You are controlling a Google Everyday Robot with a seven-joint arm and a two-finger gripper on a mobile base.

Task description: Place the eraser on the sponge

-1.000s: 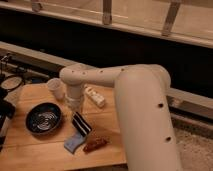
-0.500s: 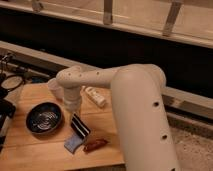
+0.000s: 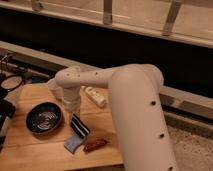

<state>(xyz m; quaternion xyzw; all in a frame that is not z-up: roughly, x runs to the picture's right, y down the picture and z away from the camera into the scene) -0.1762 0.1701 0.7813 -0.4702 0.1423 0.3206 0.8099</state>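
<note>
Hand [image 3: 73,111] shifted left; now above eraser [image 3: 78,125]; eraser not yet on sponge [image 3: 72,144].

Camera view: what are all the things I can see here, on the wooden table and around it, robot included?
table: one, light wood, lower left
bowl: one, dark, round, left on the table
eraser: one, black with white stripes, right of the bowl, directly below the gripper
sponge: one, light blue, at the eraser's near end, close to the table's front edge
sausage-shaped item: one, reddish-brown, right beside the sponge
bottle: one, white, lying towards the back of the table
railing: pale posts, across the top
arm: one, white, reaching from the right over the table
gripper: one, at the arm's end, just above the eraser
</note>
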